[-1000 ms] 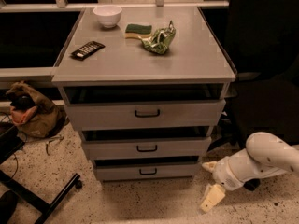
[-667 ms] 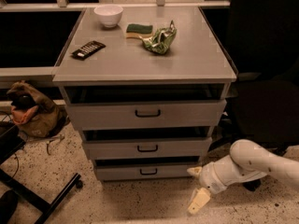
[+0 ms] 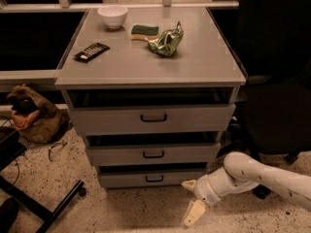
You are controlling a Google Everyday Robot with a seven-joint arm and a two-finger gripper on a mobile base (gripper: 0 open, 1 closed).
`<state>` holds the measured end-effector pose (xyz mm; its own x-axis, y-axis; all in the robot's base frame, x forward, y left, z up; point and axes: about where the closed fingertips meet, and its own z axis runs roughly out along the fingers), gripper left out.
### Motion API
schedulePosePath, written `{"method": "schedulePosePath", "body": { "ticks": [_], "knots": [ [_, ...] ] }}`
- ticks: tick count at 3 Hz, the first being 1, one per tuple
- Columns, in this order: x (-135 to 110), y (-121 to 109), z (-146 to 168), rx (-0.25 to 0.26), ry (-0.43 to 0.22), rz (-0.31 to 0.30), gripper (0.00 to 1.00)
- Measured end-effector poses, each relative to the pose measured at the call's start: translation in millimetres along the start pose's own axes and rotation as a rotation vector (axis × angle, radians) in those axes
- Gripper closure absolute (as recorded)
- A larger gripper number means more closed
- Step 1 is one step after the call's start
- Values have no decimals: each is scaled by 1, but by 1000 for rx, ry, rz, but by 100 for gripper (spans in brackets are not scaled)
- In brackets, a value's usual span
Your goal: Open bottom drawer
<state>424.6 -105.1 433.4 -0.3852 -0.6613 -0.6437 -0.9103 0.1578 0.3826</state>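
The bottom drawer (image 3: 121, 180) is the lowest, smallest grey front of the grey cabinet (image 3: 146, 67). Its small dark loop handle (image 3: 154, 178) sits at centre, and the drawer looks shut. My gripper (image 3: 191, 199), on a white arm (image 3: 262, 176) coming in from the right, hangs low over the speckled floor, just in front of the drawer's right end and right of the handle. Its two cream fingers (image 3: 193, 213) are spread apart and hold nothing. The middle drawer (image 3: 116, 155) and top drawer (image 3: 112, 120) sit above.
On the cabinet top lie a white bowl (image 3: 112, 16), a green-yellow sponge (image 3: 144, 31), a crumpled green bag (image 3: 166, 41) and a black remote (image 3: 91, 52). A brown bag (image 3: 31, 114) sits on the floor at left, black chair legs (image 3: 43, 205) at bottom left, a dark chair (image 3: 277, 106) at right.
My arm has swung left and the gripper has moved closer to the bottom drawer's front. The drawers have not moved.
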Motion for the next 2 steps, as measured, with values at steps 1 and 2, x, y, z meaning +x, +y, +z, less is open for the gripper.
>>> {"method": "schedulePosePath", "body": {
  "ticks": [1, 2],
  "knots": [
    [17, -13, 30, 10, -45, 3, 0],
    [39, -66, 85, 83, -107, -15, 0]
  ]
}}
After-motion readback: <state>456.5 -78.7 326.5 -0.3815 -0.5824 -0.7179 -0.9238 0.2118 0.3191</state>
